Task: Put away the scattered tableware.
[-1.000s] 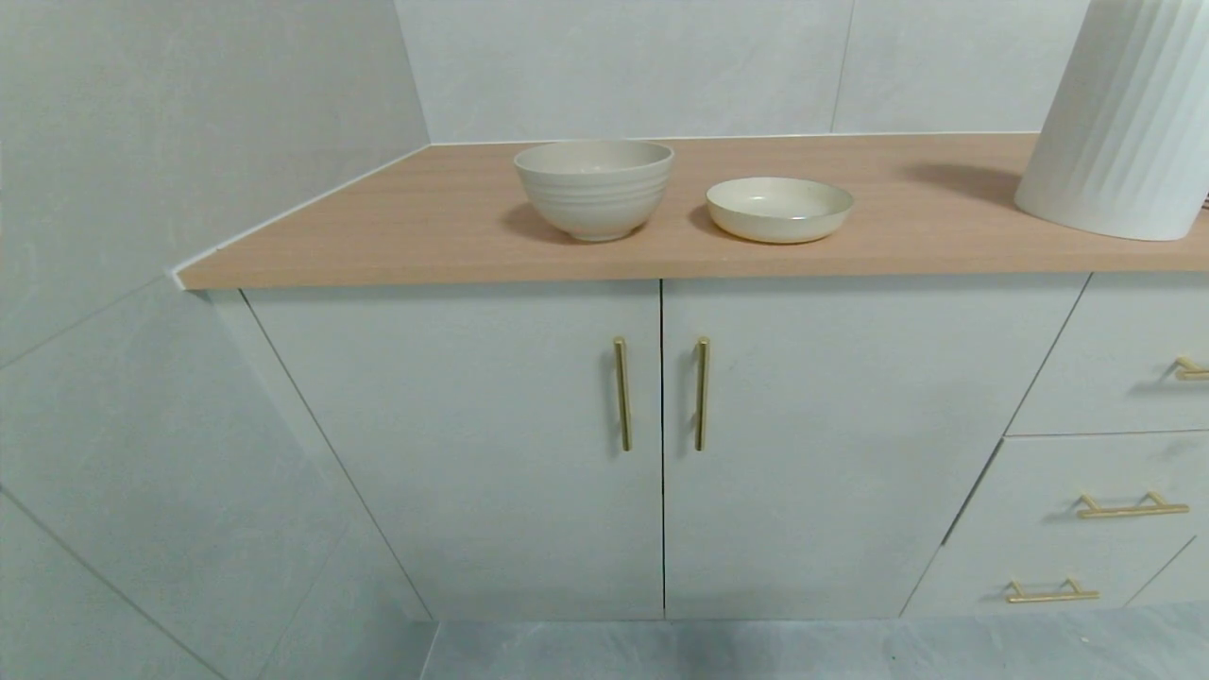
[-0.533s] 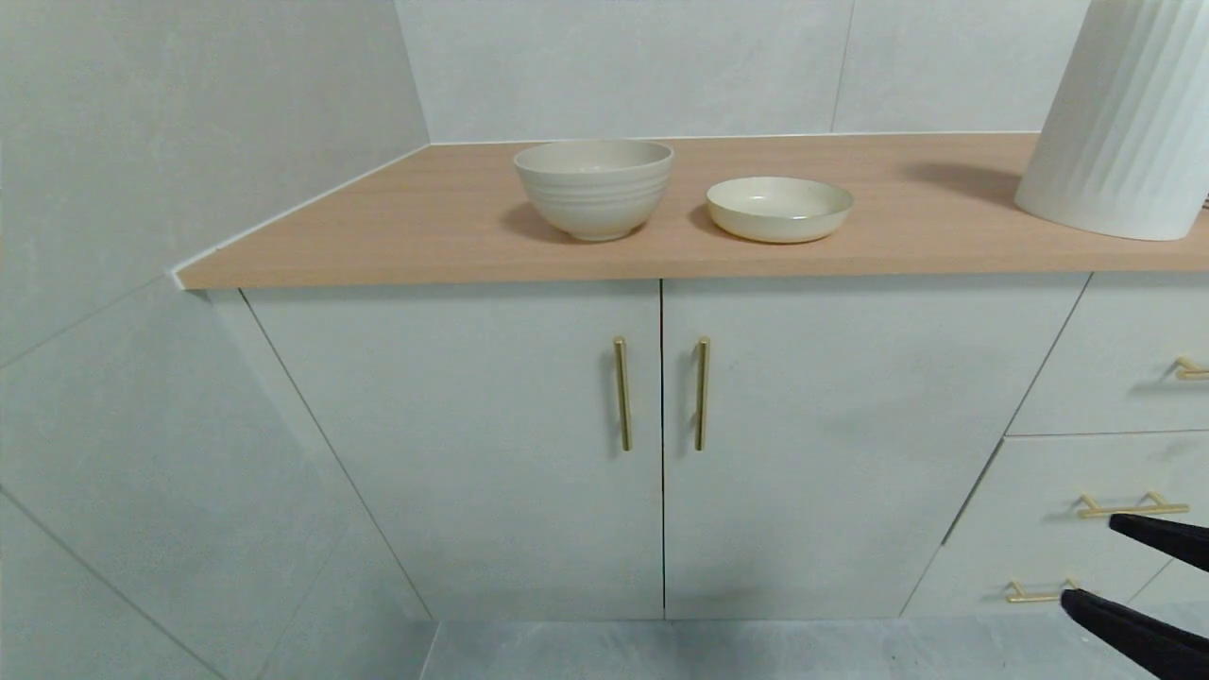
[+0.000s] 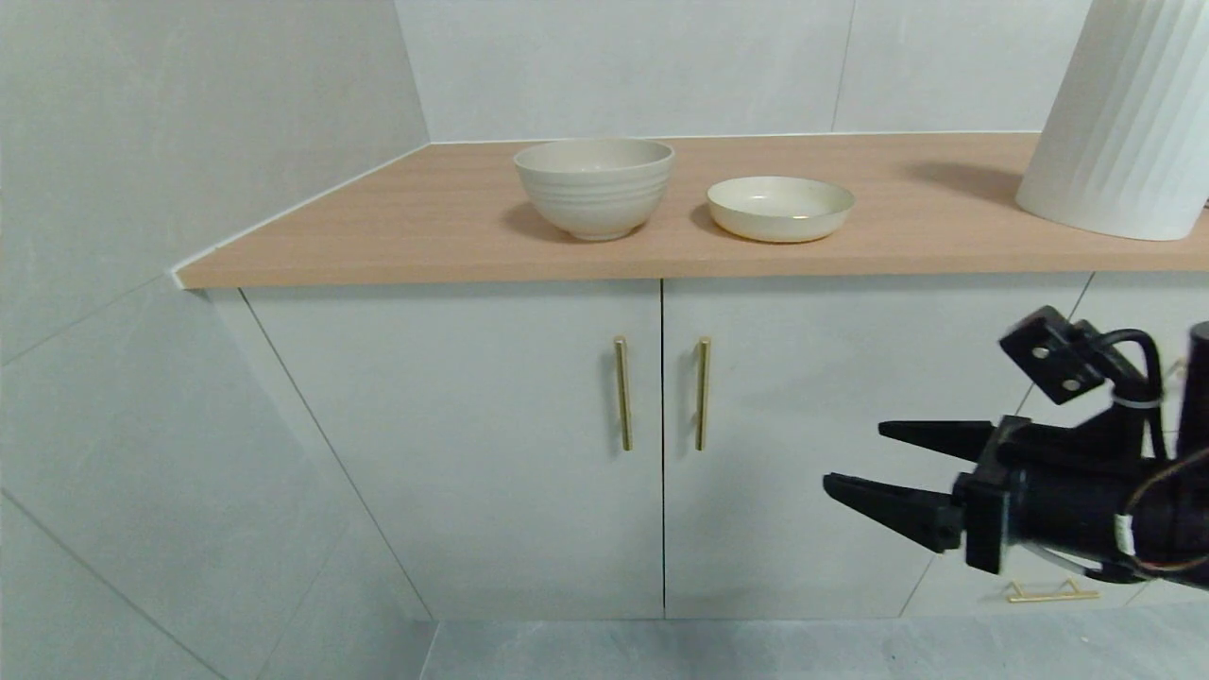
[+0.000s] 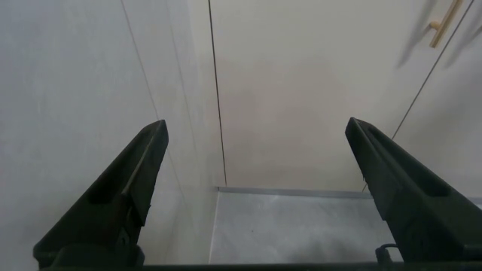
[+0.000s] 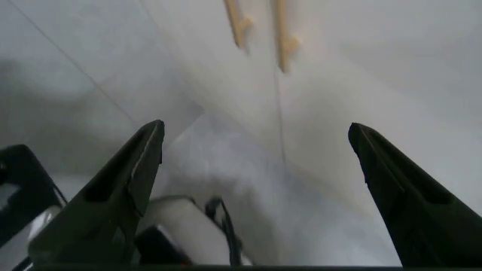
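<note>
head view: right claw [image 3: 853,455], spread apart, before the cabinet door [image 3: 803,378]; bowl [image 3: 593,187] and dish [image 3: 780,208] on counter [image 3: 425,236]; left claw [image 4: 256,128] apart.

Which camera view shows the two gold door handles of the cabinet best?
The head view: both door handles stand in full length, side by side at the middle seam. In the right wrist view the handles are blurred and cut off. The left wrist view has part of one gold handle; which one, I cannot tell.
</note>
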### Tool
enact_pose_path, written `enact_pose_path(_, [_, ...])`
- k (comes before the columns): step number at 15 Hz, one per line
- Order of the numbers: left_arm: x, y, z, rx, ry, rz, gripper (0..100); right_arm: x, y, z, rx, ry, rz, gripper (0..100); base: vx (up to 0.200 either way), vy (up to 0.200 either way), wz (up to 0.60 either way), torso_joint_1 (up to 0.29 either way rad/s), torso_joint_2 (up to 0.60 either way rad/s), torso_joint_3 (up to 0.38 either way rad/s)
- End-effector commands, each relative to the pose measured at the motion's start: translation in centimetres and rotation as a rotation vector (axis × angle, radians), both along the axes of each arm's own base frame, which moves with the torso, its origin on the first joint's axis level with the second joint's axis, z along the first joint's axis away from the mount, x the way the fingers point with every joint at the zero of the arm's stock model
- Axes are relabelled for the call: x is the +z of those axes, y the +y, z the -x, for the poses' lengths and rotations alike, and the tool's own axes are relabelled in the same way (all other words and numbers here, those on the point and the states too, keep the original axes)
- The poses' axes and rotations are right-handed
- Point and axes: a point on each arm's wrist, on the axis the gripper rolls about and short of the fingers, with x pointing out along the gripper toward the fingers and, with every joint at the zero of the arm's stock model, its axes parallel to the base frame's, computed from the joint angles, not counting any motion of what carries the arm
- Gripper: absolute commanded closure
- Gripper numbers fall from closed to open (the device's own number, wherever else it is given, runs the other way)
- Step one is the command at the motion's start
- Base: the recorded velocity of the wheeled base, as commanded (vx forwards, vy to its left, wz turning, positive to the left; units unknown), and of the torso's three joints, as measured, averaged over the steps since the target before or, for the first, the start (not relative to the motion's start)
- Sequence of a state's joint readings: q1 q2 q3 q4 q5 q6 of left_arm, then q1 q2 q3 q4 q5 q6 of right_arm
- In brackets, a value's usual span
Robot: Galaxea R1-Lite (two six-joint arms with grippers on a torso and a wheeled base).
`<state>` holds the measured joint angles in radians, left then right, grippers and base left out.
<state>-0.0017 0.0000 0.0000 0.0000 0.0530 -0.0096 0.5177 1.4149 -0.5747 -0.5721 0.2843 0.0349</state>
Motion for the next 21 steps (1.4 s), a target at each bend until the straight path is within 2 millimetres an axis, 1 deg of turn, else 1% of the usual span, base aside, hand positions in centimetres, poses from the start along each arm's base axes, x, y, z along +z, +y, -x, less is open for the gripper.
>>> enact_pose_path(1, [0.0, 0.0, 0.0, 0.001, 0.0, 0.001, 0, -2.3, 4.4, -4.4, 0.056, 0.039, 0.025, 0, 0.0, 0.0, 0.0, 0.0, 0.0, 0.0])
enact_pose_path(3, [0.0, 0.0, 0.0, 0.001, 0.0, 0.0, 0, -2.5, 6.4, -6.5, 0.074, 0.035, 0.02, 0, 0.0, 0.0, 0.0, 0.0, 0.0, 0.0])
enact_pose_path(4, [0.0, 0.0, 0.0, -0.001, 0.0, 0.0, 0, -3.0, 7.4, -7.3, 0.085, 0.043, 0.022, 0, 0.0, 0.0, 0.0, 0.0, 0.0, 0.0])
enact_pose_path(5, [0.0, 0.0, 0.0, 0.001, 0.0, 0.0, 0, -3.9, 8.2, -7.8, 0.09, 0.066, 0.033, 0, 0.0, 0.0, 0.0, 0.0, 0.0, 0.0])
enact_pose_path(7, [0.0, 0.0, 0.0, 0.001, 0.0, -0.002, 0, -5.2, 8.7, -8.6, 0.085, 0.088, 0.048, 0, 0.0, 0.0, 0.0, 0.0, 0.0, 0.0])
enact_pose_path(8, [0.0, 0.0, 0.0, 0.001, 0.0, -0.002, 0, -5.4, 9.1, -9.1, 0.081, 0.088, 0.032, 0, 0.0, 0.0, 0.0, 0.0, 0.0, 0.0])
enact_pose_path(12, [0.0, 0.0, 0.0, 0.001, 0.0, -0.002, 0, -4.8, 9.6, -10.1, 0.035, 0.102, -0.085, 0, 0.0, 0.0, 0.0, 0.0, 0.0, 0.0])
enact_pose_path(17, [0.0, 0.0, 0.0, 0.001, 0.0, -0.002, 0, -4.5, 9.4, -10.6, -0.006, 0.1, -0.107, 0, 0.0, 0.0, 0.0, 0.0, 0.0, 0.0])
enact_pose_path(21, [0.0, 0.0, 0.0, 0.001, 0.0, -0.002, 0, -5.2, 10.0, -11.4, -0.015, 0.099, -0.175, 0, 0.0, 0.0, 0.0, 0.0, 0.0, 0.0])
